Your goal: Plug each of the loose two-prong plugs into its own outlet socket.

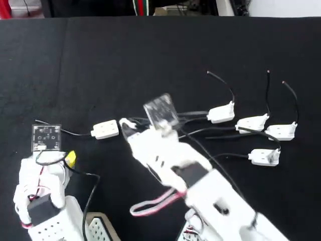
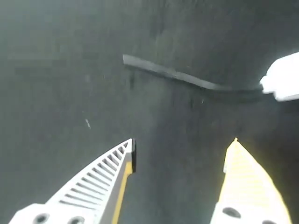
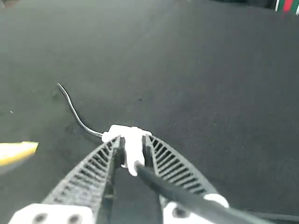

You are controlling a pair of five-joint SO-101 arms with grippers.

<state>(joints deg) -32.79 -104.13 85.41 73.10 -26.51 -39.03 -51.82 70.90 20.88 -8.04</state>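
Near left, the left gripper (image 2: 182,149) hangs wide open and empty above the black table (image 1: 150,50), moving. At centre lies a white socket (image 1: 105,129), its thin wire (image 2: 187,77) trailing left. Just right of it, the right gripper (image 3: 133,140) clamps a two-prong plug (image 3: 132,156), lined up with the socket, apparently for insertion.

Black matte cloth tabletop (image 1: 150,55) spans nearly whole high view, evenly lit. Beyond far edge: pale white wall patch (image 1: 286,7) at right corner, red-green striped object (image 1: 143,6) near centre, dark clutter between.
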